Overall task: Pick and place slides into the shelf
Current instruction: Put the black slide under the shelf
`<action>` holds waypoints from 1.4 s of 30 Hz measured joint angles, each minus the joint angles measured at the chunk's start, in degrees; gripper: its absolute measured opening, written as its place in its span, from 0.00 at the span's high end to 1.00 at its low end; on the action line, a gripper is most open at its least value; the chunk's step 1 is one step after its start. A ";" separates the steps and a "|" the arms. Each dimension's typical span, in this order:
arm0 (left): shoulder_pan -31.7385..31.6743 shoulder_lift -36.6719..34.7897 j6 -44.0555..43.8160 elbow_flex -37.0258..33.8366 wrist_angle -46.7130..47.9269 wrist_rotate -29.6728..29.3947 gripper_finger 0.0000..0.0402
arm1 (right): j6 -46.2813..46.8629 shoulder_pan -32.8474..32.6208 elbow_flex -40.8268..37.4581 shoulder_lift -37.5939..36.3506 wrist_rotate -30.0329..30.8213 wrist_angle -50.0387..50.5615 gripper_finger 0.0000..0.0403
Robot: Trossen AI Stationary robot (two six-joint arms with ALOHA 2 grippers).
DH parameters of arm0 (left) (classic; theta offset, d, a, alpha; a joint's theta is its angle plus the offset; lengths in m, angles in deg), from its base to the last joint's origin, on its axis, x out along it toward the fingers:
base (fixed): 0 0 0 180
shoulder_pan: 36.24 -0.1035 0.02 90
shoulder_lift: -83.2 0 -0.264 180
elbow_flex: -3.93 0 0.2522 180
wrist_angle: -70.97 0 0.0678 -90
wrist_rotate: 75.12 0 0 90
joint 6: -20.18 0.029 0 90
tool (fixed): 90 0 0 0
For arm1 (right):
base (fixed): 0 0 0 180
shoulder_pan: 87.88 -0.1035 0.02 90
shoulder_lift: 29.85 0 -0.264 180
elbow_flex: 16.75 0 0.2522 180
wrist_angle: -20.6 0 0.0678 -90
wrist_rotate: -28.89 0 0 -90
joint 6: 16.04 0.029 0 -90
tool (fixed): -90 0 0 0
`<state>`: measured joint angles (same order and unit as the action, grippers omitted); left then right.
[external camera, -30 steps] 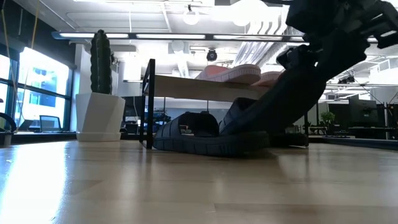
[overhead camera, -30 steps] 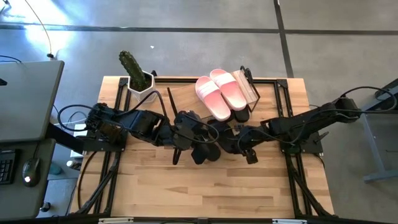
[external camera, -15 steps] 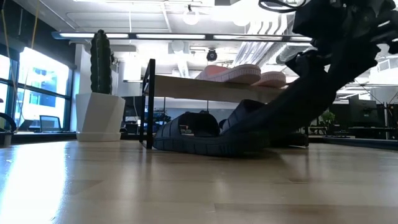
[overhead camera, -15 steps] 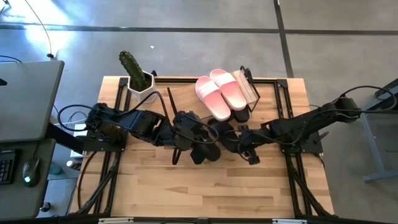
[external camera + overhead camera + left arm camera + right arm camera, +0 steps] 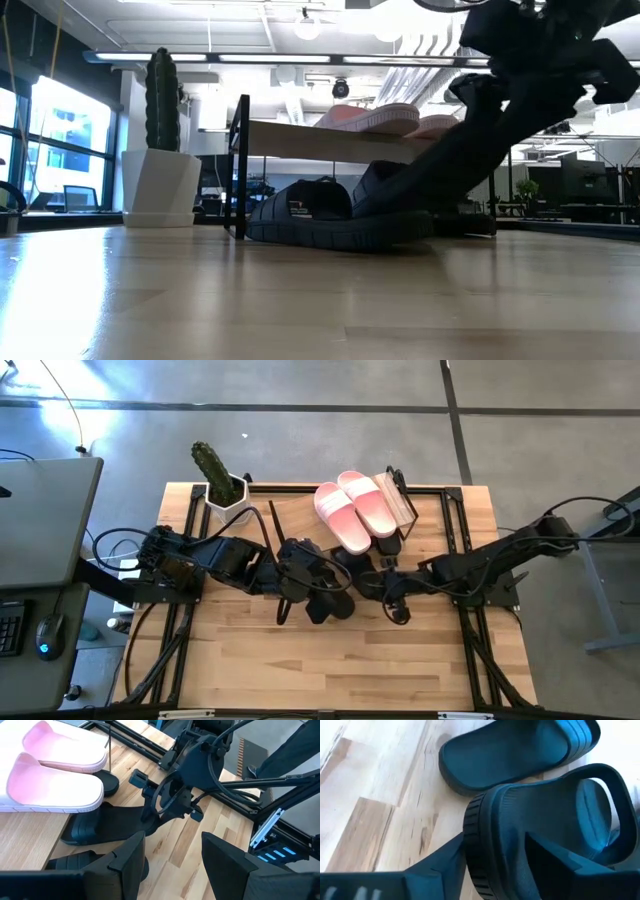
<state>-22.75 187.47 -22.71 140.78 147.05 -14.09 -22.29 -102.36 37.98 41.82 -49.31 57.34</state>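
Observation:
The pale pink slides [image 5: 355, 510] lie on the shelf's plank top [image 5: 300, 140]. My right gripper [image 5: 385, 588] is part open around a black slide [image 5: 110, 822] in front of the shelf, with its toe toward the shelf. A second black slide [image 5: 320, 225] lies flat on the table beside it, sole down. Another black one [image 5: 390, 545] peeks out from under the plank. My left gripper [image 5: 172, 850] is open and hovers just left of the held slide, touching nothing I can see. My right gripper has the black slide's heel end [image 5: 485, 820] between its two fingers, coming slanting from above and the table's right side. The slide is tilted: the heel is raised and the toe end [image 5: 370, 215] rests on the table by the shelf.
A cactus in a white pot [image 5: 222, 485] stands at the table's far left, beside the shelf's black frame [image 5: 242, 165]. Bare tabletop [image 5: 330, 660] stretches along the near side. Both arms crowd the middle of the table.
My right gripper has crept a little toward the shelf. The held slide's heel sank slightly, then rose again, while its toe stayed on the table. My left arm has kept still.

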 joint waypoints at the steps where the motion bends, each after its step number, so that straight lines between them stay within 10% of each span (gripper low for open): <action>1: 0.00 0.00 0.00 0.00 0.09 0.00 0.55 | -0.02 -0.02 0.00 0.15 0.08 0.04 0.52; 13: 0.00 0.00 -0.02 0.00 1.24 0.00 0.55 | 1.87 -0.50 0.33 0.01 2.53 0.83 0.35; 29: 0.00 0.00 -0.88 0.01 3.95 0.81 0.55 | 16.08 -2.96 1.31 -2.65 -8.97 8.81 0.35; 42: 4.52 1.18 5.17 -11.33 -14.53 23.51 0.55 | 44.21 -15.02 1.31 -21.02 -11.26 26.48 0.72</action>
<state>-18.23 188.65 -17.54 129.45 132.52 9.42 21.92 -117.38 39.30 20.80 -60.57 83.81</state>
